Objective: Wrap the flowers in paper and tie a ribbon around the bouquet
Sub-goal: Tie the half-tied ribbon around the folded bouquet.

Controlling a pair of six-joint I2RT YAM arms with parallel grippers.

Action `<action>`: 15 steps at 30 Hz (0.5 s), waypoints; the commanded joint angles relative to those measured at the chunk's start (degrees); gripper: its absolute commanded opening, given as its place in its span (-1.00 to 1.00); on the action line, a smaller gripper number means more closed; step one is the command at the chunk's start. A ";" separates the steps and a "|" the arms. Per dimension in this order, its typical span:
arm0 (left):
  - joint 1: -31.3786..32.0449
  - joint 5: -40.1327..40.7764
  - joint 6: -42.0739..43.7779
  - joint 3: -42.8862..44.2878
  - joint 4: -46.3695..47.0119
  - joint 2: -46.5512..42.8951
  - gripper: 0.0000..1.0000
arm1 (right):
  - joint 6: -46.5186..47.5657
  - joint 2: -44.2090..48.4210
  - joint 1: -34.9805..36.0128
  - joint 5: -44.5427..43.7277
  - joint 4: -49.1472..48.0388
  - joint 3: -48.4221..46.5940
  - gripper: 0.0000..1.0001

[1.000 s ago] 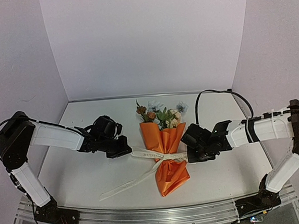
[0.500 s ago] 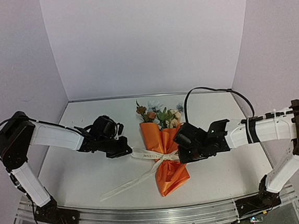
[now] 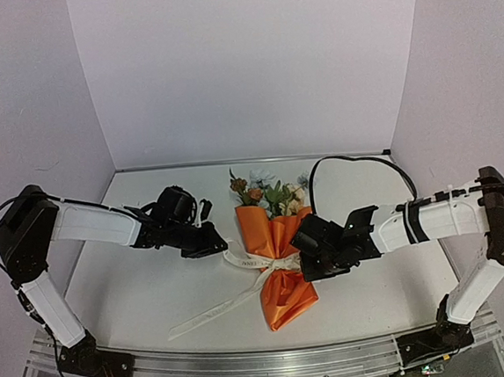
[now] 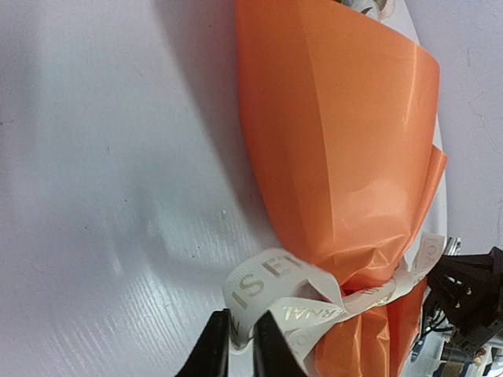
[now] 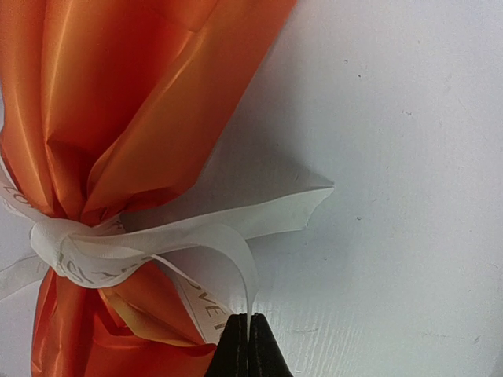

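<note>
The bouquet [image 3: 280, 279] lies mid-table, an orange paper [image 3: 269, 227] cone with the flowers [image 3: 270, 194] at its far end. The cream ribbon [image 3: 281, 263] is knotted round its pinched waist, and a long tail [image 3: 212, 311] trails toward the front left. My left gripper [image 3: 222, 244] sits just left of the waist. Its jaws stand barely apart on a fold of the ribbon [image 4: 267, 283] beside the paper [image 4: 338, 133], seen at the left gripper [image 4: 240, 342]. My right gripper [image 3: 304, 259] is at the waist's right, and the right gripper [image 5: 250, 330] is shut on a thin ribbon loop [image 5: 228, 224].
White walls enclose the table on three sides. A black cable [image 3: 355, 157] arcs above the right arm. The metal rail [image 3: 267, 363] with both arm bases runs along the near edge.
My right gripper has moved left toward the bouquet's waist, carrying its ribbon loop. My left gripper has shifted slightly right and back, and its jaws have eased a little.
</note>
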State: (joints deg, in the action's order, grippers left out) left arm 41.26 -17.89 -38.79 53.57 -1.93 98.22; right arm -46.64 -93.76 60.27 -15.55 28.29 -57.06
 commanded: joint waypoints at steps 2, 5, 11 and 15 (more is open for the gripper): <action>1.12 -1.14 -7.03 -2.00 5.96 0.67 -0.33 | -1.31 -0.01 -0.06 -0.18 -1.12 -0.92 -1.00; 1.94 0.49 -11.69 -4.82 8.46 -0.26 -0.13 | -2.01 0.49 -0.03 -0.56 -1.13 -0.89 -1.00; 2.93 2.04 -23.39 -9.19 12.45 -1.20 -0.06 | -2.23 1.06 -0.04 -1.49 -1.16 -1.09 -1.00; 3.39 2.25 -32.26 -10.95 15.79 -2.08 -0.04 | -2.13 1.72 -0.02 -2.55 -1.12 -1.41 -1.00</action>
State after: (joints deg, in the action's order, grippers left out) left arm 44.17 -17.01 -59.37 43.86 7.52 98.86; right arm -48.16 -93.76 60.27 -15.62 27.81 -57.07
